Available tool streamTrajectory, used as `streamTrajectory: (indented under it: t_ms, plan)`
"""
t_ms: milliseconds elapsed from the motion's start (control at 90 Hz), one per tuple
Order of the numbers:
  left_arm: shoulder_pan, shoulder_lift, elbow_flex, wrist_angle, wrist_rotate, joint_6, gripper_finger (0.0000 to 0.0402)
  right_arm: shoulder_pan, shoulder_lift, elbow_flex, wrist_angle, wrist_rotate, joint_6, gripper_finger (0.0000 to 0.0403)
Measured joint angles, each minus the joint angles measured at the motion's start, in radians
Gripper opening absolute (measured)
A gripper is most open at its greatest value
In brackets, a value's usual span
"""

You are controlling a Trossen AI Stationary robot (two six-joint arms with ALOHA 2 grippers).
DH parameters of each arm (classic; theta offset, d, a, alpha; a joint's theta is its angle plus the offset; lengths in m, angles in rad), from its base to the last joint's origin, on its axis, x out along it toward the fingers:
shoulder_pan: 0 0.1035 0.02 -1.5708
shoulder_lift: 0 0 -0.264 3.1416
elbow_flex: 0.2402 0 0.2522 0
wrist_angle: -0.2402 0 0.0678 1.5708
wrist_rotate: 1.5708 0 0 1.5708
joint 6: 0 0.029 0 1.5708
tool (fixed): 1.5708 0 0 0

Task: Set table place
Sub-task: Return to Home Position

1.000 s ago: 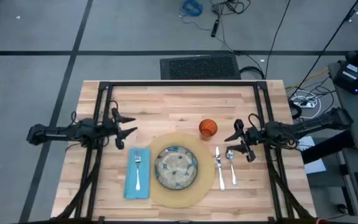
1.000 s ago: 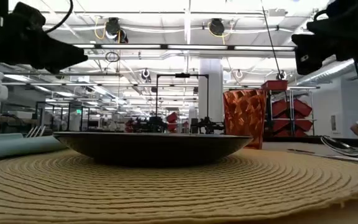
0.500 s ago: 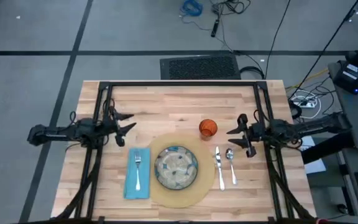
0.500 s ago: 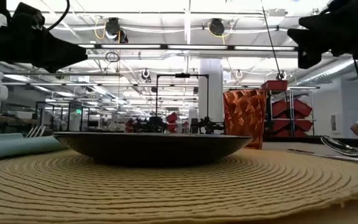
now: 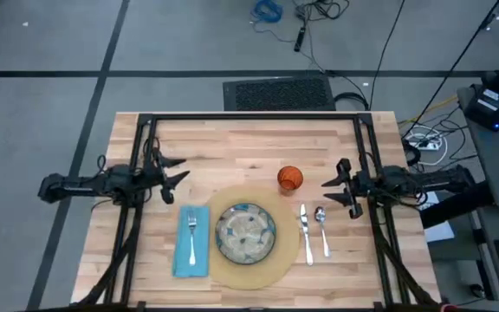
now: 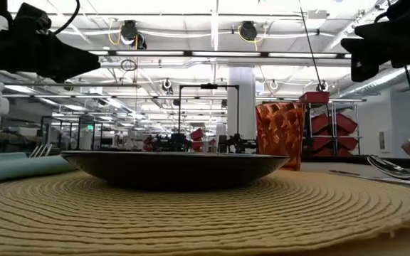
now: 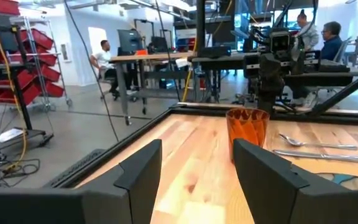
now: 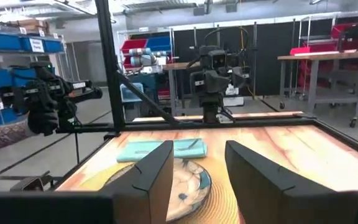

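Orange cup (image 5: 290,178) stands just beside the tan mat (image 5: 251,274); left tool (image 5: 178,172) and right tool (image 5: 334,189) hover spread apart.

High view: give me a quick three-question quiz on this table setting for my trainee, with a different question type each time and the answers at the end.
1. True or false: the fork lies on the napkin.
2. Relative to the mat, the cup stands: A on it; B on the table beyond it; C on the napkin.
3. Short answer: what do the left tool and the right tool hold?
Key: 1 true; 2 B; 3 nothing, both are open.
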Motion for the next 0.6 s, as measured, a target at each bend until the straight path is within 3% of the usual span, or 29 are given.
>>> streamTrajectory:
  t_ms: [144, 600]
  plan:
    - [0.000, 0.000, 0.000, -0.004, -0.001, -0.001, 0.0184, 0.000, -0.022, 0.000, -0.085, 0.000, 0.035, 0.0138]
    - [0.000, 0.019, 0.000, -0.012, 0.019, -0.029, 0.0184, 0.039, -0.004, 0.000, -0.085, -0.021, -0.027, 0.0138]
